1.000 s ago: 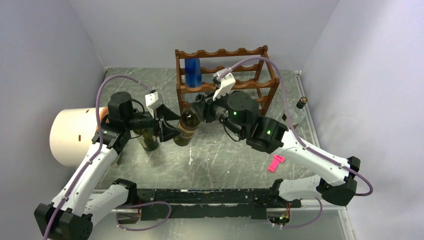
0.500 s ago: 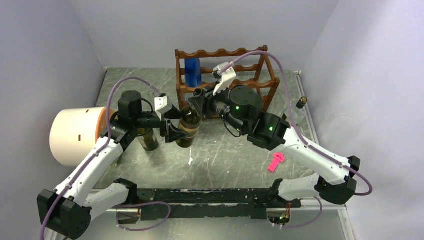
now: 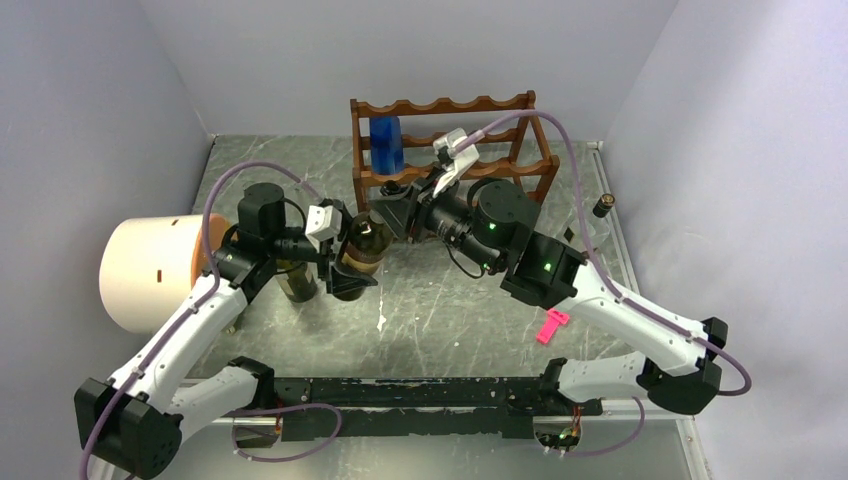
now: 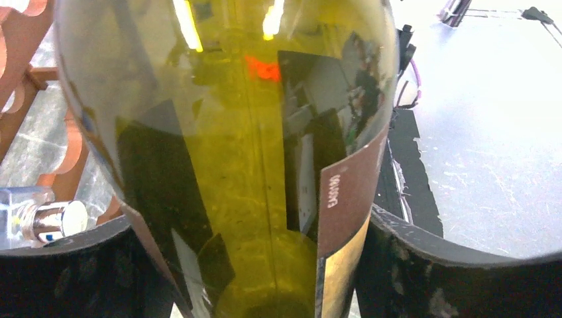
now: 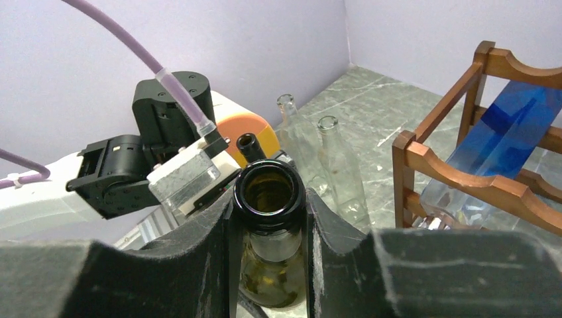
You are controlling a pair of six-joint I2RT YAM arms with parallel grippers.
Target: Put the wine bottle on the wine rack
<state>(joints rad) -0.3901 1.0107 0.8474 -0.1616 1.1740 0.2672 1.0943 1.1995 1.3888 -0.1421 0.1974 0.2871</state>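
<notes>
Olive-green wine bottle (image 3: 365, 240) | left jaws clamp body | right jaws clamp neck | base hidden

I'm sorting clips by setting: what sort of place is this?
Likely a robot test cell: plain pale lilac walls box in a grey marbled tabletop with two white-and-black robot arms bolted on and a reddish-brown wooden wine rack.

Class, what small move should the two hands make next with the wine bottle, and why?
Probably tilt the wine bottle flatter and ease it toward the wine rack. The left hand clamps its body, the right hand its neck, and cradles beside the blue bottle look free.
</notes>
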